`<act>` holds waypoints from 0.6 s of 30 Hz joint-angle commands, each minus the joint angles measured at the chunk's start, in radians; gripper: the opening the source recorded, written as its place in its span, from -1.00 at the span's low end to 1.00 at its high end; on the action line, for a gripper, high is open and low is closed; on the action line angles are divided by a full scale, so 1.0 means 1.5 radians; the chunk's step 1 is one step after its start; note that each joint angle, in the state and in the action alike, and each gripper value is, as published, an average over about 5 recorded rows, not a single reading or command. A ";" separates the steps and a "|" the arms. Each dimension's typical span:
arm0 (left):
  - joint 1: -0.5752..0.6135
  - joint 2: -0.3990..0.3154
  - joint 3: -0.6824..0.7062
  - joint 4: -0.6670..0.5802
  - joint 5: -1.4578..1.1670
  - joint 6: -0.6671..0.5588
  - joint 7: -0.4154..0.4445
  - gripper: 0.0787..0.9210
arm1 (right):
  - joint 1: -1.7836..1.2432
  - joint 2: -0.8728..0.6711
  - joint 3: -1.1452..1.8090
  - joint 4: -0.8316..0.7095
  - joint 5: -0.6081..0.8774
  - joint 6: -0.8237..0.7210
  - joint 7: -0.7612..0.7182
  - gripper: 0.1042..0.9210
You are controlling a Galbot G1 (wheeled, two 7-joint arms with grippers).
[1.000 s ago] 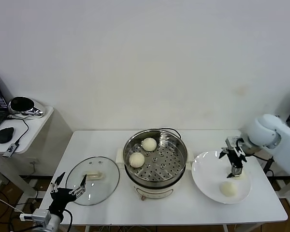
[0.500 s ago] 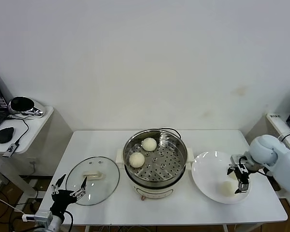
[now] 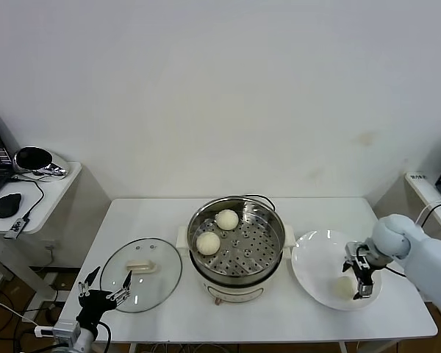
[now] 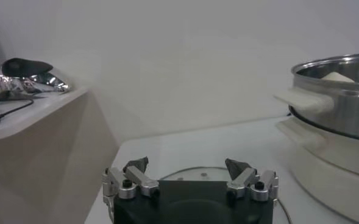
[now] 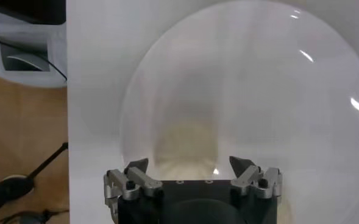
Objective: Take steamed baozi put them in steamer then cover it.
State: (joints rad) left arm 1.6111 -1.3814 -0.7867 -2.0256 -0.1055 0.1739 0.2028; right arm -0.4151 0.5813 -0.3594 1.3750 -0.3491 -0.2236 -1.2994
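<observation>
We are counting four steamed baozi: two are sitting on the perforated tray inside the steamer point(image 3: 237, 248), one point(image 3: 226, 219) toward the far rim and one point(image 3: 208, 243) beside it on the robot's left, and a third baozi point(image 3: 344, 287) is lying on the white plate point(image 3: 316, 254) to the steamer's right. A fourth is on the plate too, partly hidden by our right gripper. Our right gripper point(image 3: 361, 282) is hanging low over the plate with its fingers spread apart, gripping nothing, and the third bun is lying right under it. In the right wrist view this bun point(image 5: 185, 143) is showing only as a pale blur between the fingertips. The one cover point(image 3: 141, 274) is lying flat on the table point(image 3: 154, 213), left of the steamer. Our left gripper point(image 3: 104, 285) is waiting off the table's near left corner, fingers parted and empty.
</observation>
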 commanded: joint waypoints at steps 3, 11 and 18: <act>0.001 0.000 0.000 0.001 0.001 -0.001 -0.001 0.77 | -0.009 0.012 0.000 -0.017 -0.010 0.003 0.002 0.76; 0.000 -0.002 0.005 0.002 0.003 -0.001 -0.001 0.77 | -0.003 0.012 0.001 -0.018 -0.009 0.003 0.001 0.40; 0.000 -0.002 0.006 0.001 0.003 -0.002 -0.002 0.77 | 0.007 0.005 0.003 -0.017 0.015 -0.002 0.003 0.06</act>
State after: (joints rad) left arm 1.6115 -1.3852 -0.7773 -2.0231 -0.1014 0.1718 0.2005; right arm -0.4030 0.5855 -0.3565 1.3559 -0.3357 -0.2271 -1.2976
